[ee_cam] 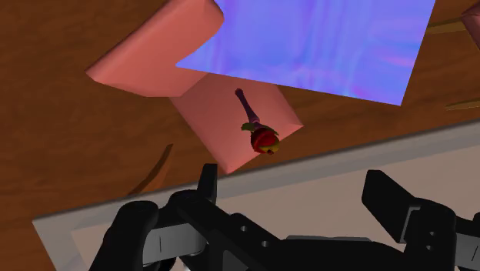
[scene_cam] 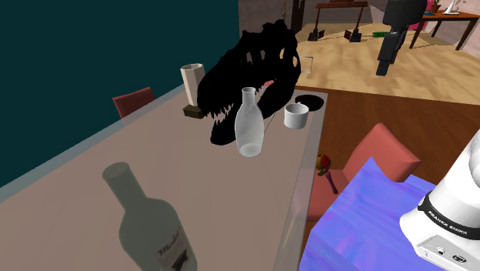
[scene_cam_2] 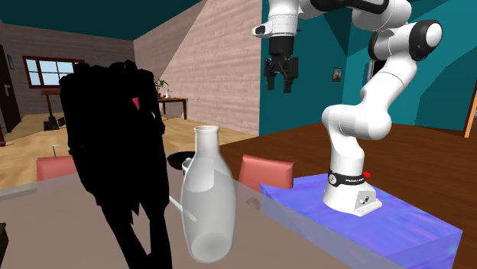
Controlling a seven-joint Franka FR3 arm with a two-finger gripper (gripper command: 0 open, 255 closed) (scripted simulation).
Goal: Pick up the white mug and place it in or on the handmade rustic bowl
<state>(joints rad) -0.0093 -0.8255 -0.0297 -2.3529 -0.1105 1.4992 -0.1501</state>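
Nearest, a grey bottle [scene_cam: 150,223] and a clear flask [scene_cam: 248,127] crowd the surface [scene_cam: 92,165], while the white mug [scene_cam: 296,115] stands upright just beside the dark bowl [scene_cam: 310,101], far below the pincer [scene_cam_2: 280,84], which hangs open and empty, likely high up so its descent clears them.

We read "FRANKA EMIKA" in white letters on the dark band [scene_cam: 444,213] round the arm's base [scene_cam: 438,235], shoulder view. The grey bottle [scene_cam: 150,223] by the tabletop's near edge carries a label [scene_cam: 171,250] whose script we cannot make out.
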